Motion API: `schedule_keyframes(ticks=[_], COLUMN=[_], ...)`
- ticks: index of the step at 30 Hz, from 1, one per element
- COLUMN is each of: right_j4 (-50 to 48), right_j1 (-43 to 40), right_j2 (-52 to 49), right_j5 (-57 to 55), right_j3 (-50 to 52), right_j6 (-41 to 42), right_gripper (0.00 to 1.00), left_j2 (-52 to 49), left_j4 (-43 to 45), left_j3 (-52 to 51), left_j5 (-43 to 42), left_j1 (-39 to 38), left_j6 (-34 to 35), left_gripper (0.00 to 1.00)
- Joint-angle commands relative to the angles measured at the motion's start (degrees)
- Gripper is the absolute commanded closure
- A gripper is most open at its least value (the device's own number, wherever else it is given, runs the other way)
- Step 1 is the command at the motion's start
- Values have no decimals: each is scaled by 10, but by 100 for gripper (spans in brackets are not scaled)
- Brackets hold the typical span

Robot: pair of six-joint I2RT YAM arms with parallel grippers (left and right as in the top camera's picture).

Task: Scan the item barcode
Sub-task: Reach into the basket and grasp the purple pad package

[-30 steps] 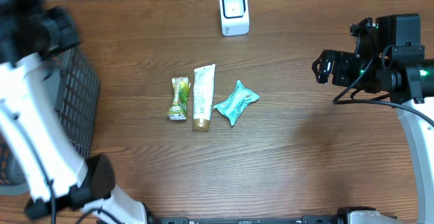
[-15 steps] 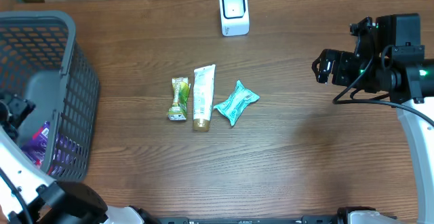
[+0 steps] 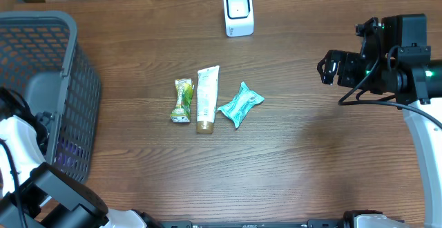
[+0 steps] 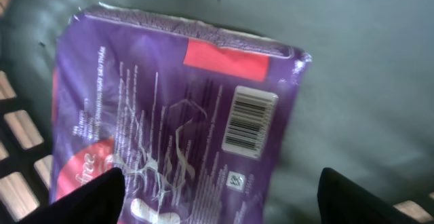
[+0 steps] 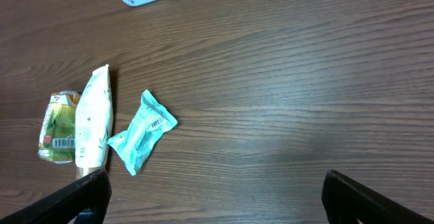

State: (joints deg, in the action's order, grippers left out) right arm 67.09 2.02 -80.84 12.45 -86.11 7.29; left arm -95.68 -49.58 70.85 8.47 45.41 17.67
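Wooden table (image 3: 311,159) | purple packet (image 4: 169,115) in basket (image 3: 76,83), barcode (image 4: 249,121) up | left pincer (image 4: 220,183), right pincer (image 5: 215,180): spread wide, empty

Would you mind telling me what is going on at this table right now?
The left arm is down inside the grey basket, its left fingers open above a purple packet that lies on the basket floor with its barcode facing up. The right fingers hang open and empty over the right side of the table. A green packet, a white tube and a teal packet lie mid-table, with the white scanner at the far edge.
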Motion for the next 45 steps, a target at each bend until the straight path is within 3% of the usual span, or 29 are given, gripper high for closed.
schedule_keyframes(ticks=[1, 15, 16, 17, 21, 26, 30, 37, 45], right_j4=[-4, -4, -4, -4, -3, 0, -1, 1, 1], right_j1=[2, 2, 2, 2, 2, 2, 2, 2, 2], right_j2=[-5, -7, -7, -7, -7, -7, -7, -7, -7], right_j5=[4, 6, 6, 6, 6, 6, 7, 10, 14], right_j3=[3, 3, 3, 3, 3, 3, 3, 3, 3], right_j6=[0, 0, 0, 0, 0, 0, 0, 2, 2], right_gripper=[0, 0, 0, 0, 0, 0, 0, 0, 0], left_j2=[3, -3, -7, -15, -25, -18, -11, -11, -2], left_j4=[30, 128, 128, 128, 126, 103, 17, -228, -343], left_j3=[-32, -108, -108, -108, -108, -71, 32, 384, 682], left_j5=[30, 42, 42, 42, 37, 37, 35, 26, -114], left_j1=[0, -1, 0, -1, -1, -1, -1, -6, -71], left_j6=[4, 3, 3, 3, 3, 3, 3, -12, -89], left_gripper=[20, 29, 34, 52, 96, 96, 96, 96, 96])
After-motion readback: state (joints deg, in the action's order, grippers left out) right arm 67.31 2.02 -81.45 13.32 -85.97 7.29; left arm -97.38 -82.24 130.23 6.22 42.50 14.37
